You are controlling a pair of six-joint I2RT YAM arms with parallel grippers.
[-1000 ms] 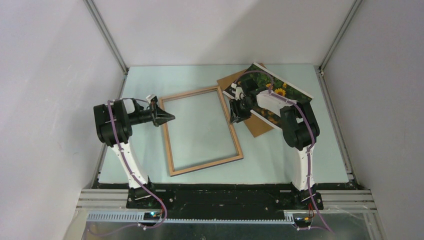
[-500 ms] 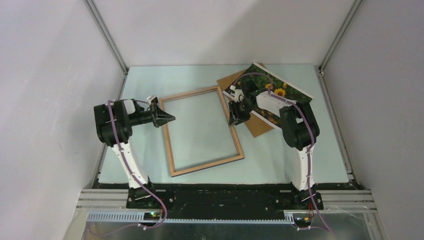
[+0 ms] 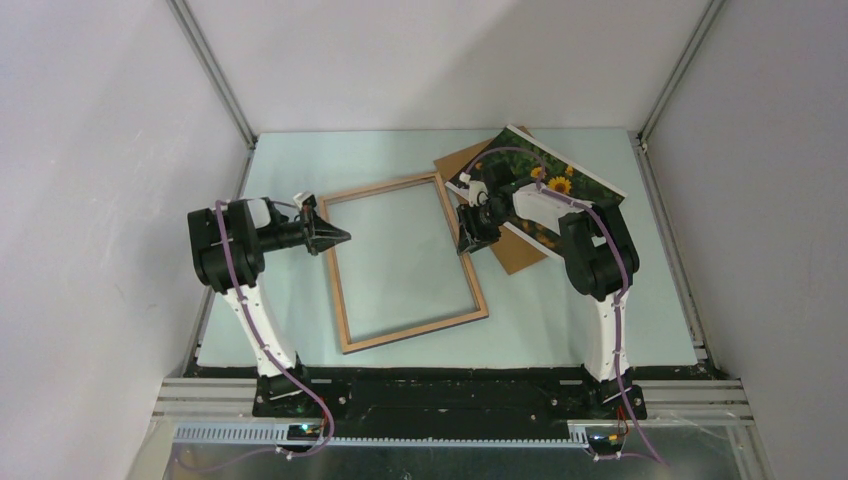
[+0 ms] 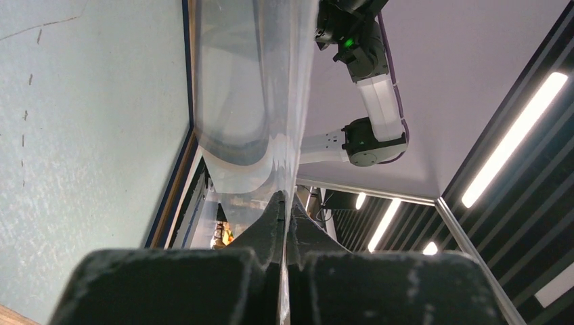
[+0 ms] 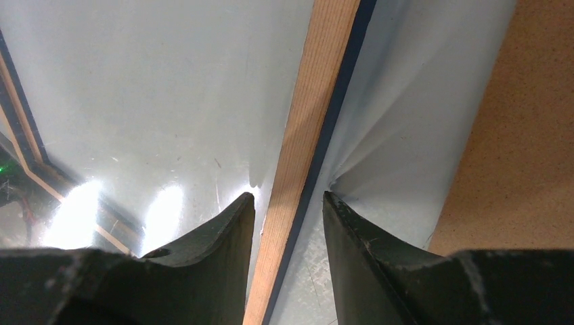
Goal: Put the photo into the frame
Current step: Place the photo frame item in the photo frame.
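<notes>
From above: thin-railed frame (image 3: 415, 331), light wood face up, clear pane letting the pale bench (image 3: 290, 165) show through, lying askew mid-bench between the arms. At the far right, the photo (image 3: 572, 182): sunflowers up, white border, half hidden under the right arm, resting on a brown board (image 3: 520, 258), seen in this view only. At the frame's right rail, the right pincer (image 3: 468, 242). Just past the left rail, over the pane, the left pincer (image 3: 345, 236).

Right wrist view: adds a dark blue strip along the rail's outer side, unseen from above. Fingers (image 5: 216, 233) roughly half apart, astride the rail with slim gaps either side, visibly clamping nothing. Board at the right edge.

Left wrist view: fingers (image 4: 264, 230) pressed fully together. Blue rail edge here too, glare on the pane, a thin clear edge running to the seam; pinched or not, cannot tell.
</notes>
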